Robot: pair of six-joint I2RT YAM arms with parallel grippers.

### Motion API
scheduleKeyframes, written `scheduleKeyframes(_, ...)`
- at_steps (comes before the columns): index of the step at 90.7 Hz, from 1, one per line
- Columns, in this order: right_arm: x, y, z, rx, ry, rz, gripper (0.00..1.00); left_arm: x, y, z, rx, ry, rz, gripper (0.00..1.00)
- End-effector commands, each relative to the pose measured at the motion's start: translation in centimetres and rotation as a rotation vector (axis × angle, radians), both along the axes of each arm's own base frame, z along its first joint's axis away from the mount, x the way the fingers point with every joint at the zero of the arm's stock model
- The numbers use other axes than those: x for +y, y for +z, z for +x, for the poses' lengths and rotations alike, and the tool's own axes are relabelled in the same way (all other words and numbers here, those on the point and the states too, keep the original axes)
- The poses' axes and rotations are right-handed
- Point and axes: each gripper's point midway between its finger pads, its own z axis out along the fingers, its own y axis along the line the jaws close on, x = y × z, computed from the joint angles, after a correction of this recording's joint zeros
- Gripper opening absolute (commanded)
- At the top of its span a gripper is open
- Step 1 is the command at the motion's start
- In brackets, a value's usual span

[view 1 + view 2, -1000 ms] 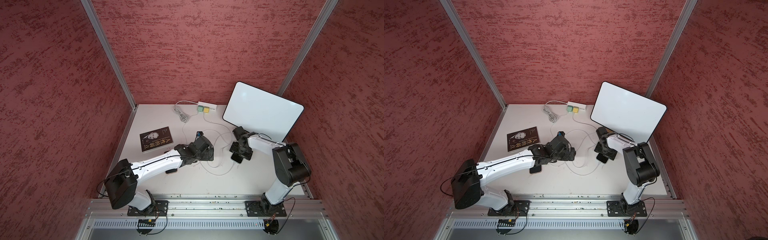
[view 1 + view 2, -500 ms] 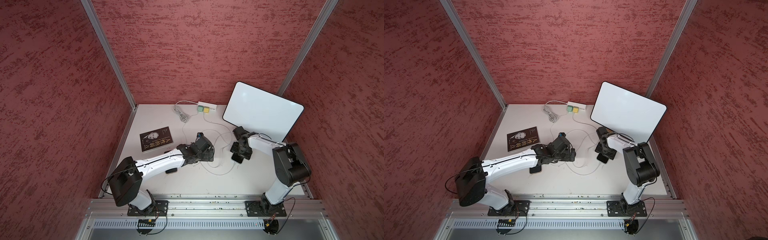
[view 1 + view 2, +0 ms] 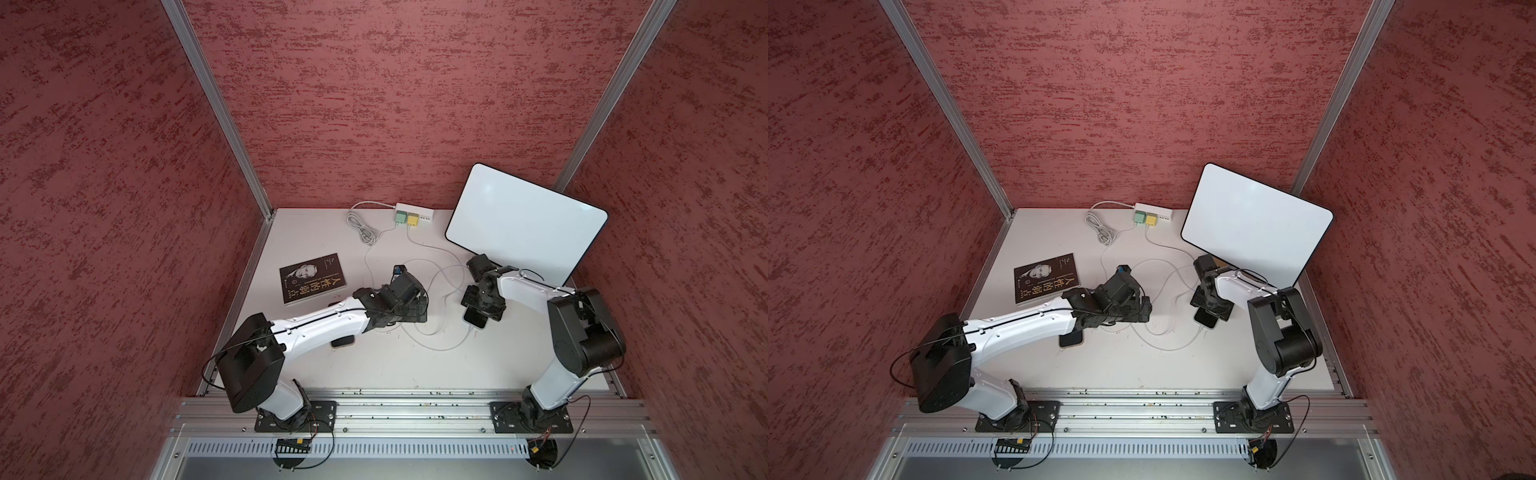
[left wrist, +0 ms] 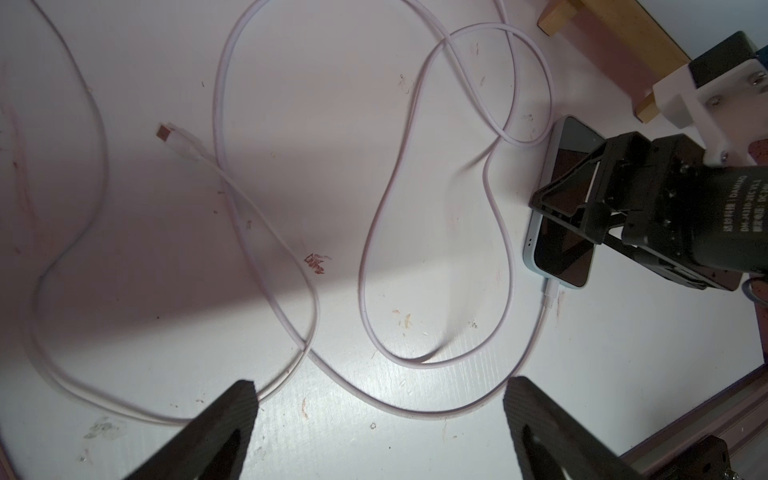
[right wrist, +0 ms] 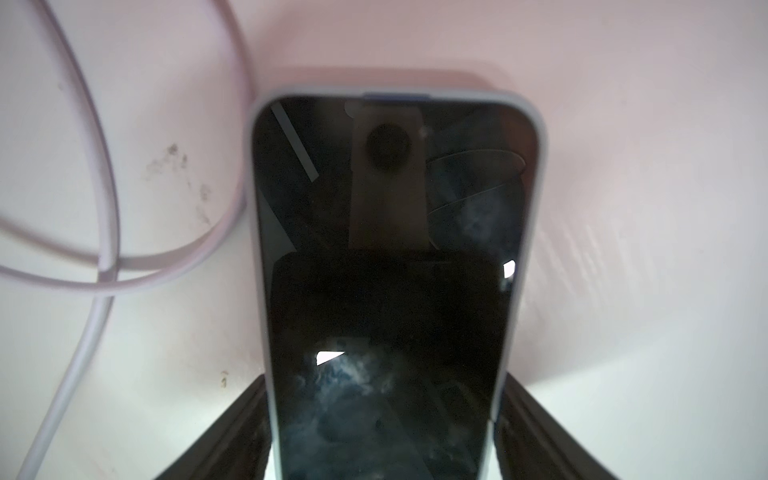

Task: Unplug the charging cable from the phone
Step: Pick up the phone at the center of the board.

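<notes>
The left end effector (image 4: pixel 380 386) hovers wide open over the charging cable (image 4: pixel 436 411), which lies looped on the bench (image 3: pixel 415 365). Just beyond, the right end effector (image 5: pixel 384 380) has narrowed a little and settled. Its jaws now press the long edges of the phone (image 4: pixel 557 257), which lies flat with the plug (image 4: pixel 547 291) still seated. With the phone pinned, I judge that pulling the plug comes next. No container is in view; the power strip (image 3: pixel 419 216) at the back carries a green adapter (image 3: pixel 400 217) and a yellow adapter (image 3: pixel 412 218).
</notes>
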Motion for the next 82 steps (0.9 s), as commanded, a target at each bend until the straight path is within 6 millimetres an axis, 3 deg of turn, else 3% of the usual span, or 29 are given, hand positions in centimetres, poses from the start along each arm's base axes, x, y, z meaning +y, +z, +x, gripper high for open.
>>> scheduleKeyframes(1, -0.3, 1.3, -0.3, -0.020, -0.007, 0.013, 0.44, 0.0, 0.4, 0.3, -0.009, 0.010, -0.014, 0.97)
scheduleKeyframes(34, -0.7, 4.6, 0.0, -0.084, -0.016, 0.011, 0.42, 0.0, 0.9, 0.6, -0.018, 0.007, -0.028, 0.97)
scheduleKeyframes(82, -1.6, 12.6, 1.3, -0.252, -0.006, -0.023, 0.40, -1.4, 3.5, 1.7, -0.070, -0.043, -0.073, 0.93)
